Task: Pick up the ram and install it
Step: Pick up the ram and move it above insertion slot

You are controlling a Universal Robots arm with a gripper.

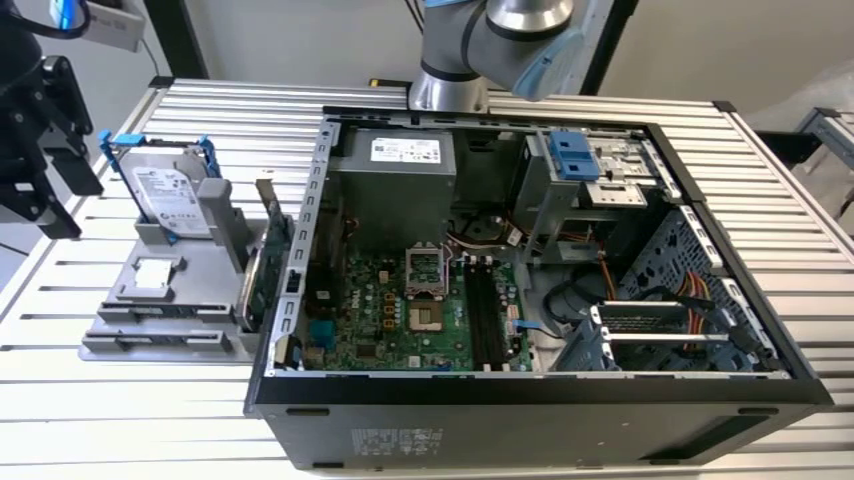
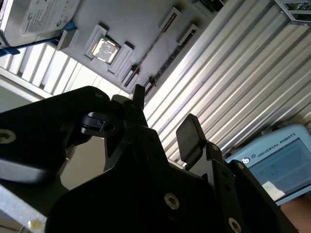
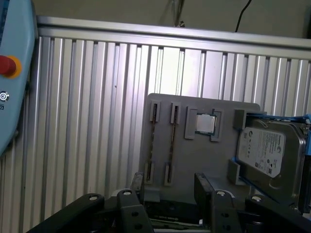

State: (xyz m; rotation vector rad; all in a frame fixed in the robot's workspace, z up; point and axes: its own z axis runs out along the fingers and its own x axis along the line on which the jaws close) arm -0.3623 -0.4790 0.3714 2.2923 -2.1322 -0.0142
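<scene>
Ram point(image 3: 171, 143) edge-on in holder point(image 3: 199, 155), gripper point(image 3: 168, 179) wide, empty, exterior view adds open PC point(image 1: 534, 425)

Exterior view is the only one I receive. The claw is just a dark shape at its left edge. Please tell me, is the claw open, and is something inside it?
Observer: In the first wrist view the claw is open, and nothing is between its fingers.
Operator: Thank you. And the part I must pick up, where is it?
Observer: The ram stands on edge in a slot of the grey holder, beside the square processor chip.
</scene>
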